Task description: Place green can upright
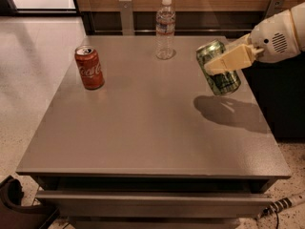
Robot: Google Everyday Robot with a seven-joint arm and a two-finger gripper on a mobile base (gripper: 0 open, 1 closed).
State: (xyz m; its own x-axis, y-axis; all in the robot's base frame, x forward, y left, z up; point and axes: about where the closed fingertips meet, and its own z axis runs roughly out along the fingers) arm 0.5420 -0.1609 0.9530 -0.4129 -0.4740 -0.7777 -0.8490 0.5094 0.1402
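Note:
The green can (pixel 220 69) is dark green with pale markings and a silver top. It hangs tilted in the air above the right side of the grey table (pixel 143 128), top end leaning up and left. My gripper (pixel 224 62) reaches in from the right edge and is shut on the can's middle; a cream finger (pixel 231 60) lies across its front. The can's shadow falls on the table below and to the right.
A red Coca-Cola can (pixel 89 67) stands upright at the table's left rear. A clear water bottle (pixel 165 28) stands at the rear middle. A dark cabinet (pixel 281 99) is to the right of the table. A wood-panelled wall runs behind.

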